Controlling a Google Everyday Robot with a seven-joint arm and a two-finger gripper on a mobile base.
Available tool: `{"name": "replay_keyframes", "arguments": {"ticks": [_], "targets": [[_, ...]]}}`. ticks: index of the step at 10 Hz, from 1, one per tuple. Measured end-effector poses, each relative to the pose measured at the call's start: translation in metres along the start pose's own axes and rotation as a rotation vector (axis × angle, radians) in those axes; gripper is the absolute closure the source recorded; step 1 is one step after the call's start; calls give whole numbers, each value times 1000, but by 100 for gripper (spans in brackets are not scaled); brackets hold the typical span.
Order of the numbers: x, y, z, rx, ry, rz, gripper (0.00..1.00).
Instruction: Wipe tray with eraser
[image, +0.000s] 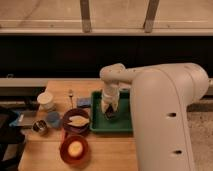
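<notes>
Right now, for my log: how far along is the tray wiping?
Done: the gripper is down inside the green tray, over a dark block, likely the eraser. In hand: the wipe near the tray's middle. Left: the rest of the tray floor, then lifting out.

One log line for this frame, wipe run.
gripper: down in tray, left part | eraser: dark block at gripper tip, on tray floor
</notes>
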Motion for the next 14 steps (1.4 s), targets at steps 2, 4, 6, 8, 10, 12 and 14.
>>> {"name": "replay_keyframes", "arguments": {"ticks": [2,4,6,8,10,12,14], "targets": [[20,-26,0,-12,13,54,83],[21,-43,-3,-6,10,83,83],[5,-52,-5,-1,-2,93,83],[-16,-35,-5,2,-8,66,83],[-31,-8,-3,6,-5,11,83],[-34,15,0,4,5,-29,83],[-25,19,3,3,22,-35,83]]}}
